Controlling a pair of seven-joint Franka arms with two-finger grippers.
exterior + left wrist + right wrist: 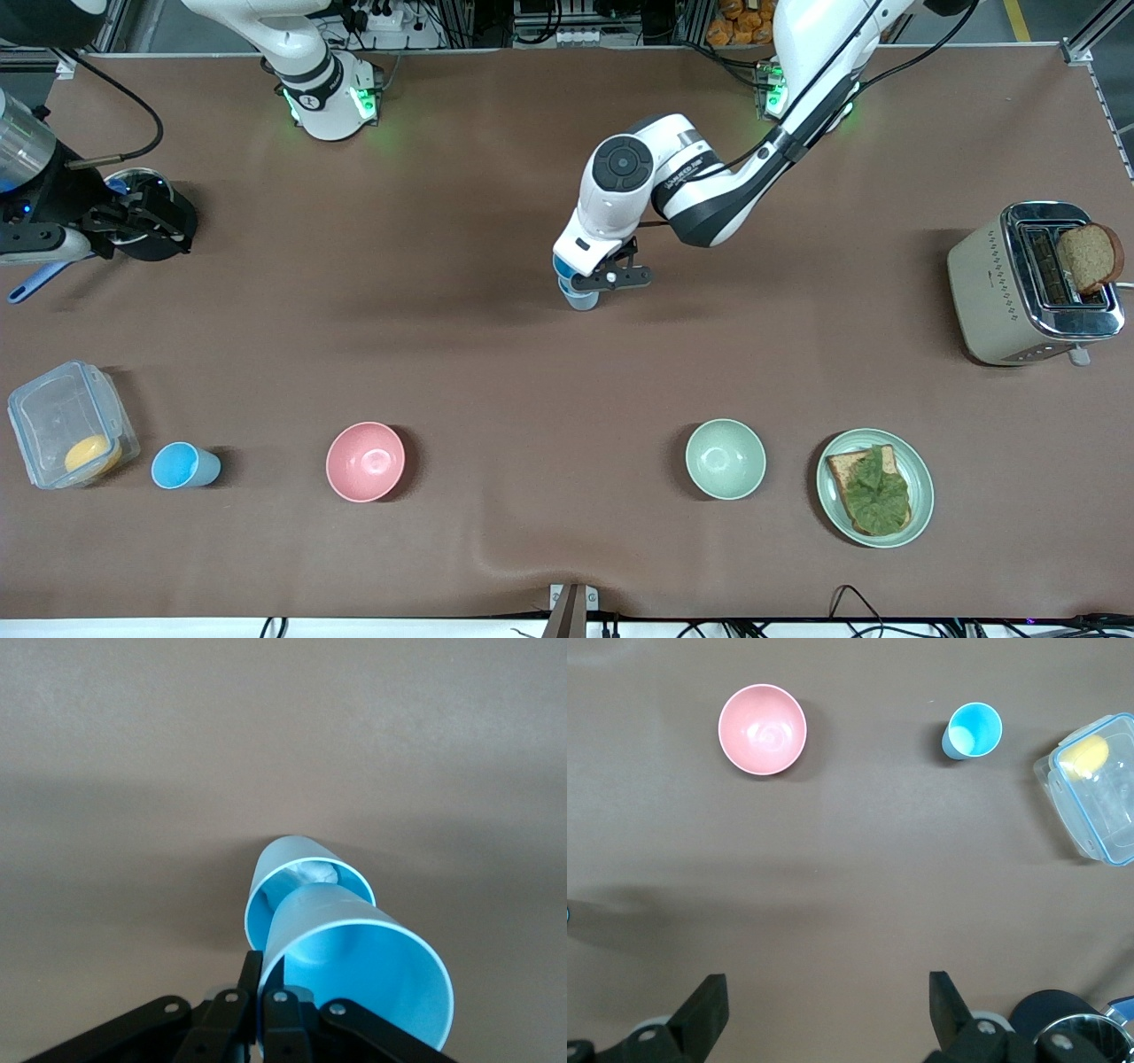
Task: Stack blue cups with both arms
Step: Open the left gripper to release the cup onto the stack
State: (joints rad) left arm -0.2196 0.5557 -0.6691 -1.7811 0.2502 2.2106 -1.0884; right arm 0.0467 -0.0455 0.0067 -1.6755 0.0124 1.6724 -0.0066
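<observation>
The plate (921, 496) of lettuce toast lies nearest the camera. Along that row toward the right arm's end stand a blue cup (184, 465) beside a clear container (66, 434), then the pink bowl (365, 461) and green bowl (725, 458). The right end effector (824, 1010) waits, fingers apart, over the surface near a black pot. At mid-surface the left end effector (592, 282) is clamped on a second blue cup's (363, 966) rim, its base inside a third cup (297, 873) standing there.

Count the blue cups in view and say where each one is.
3. One blue cup stands between the clear container and the pink bowl; the left hand holds a second cup over a third cup mid-table.
</observation>
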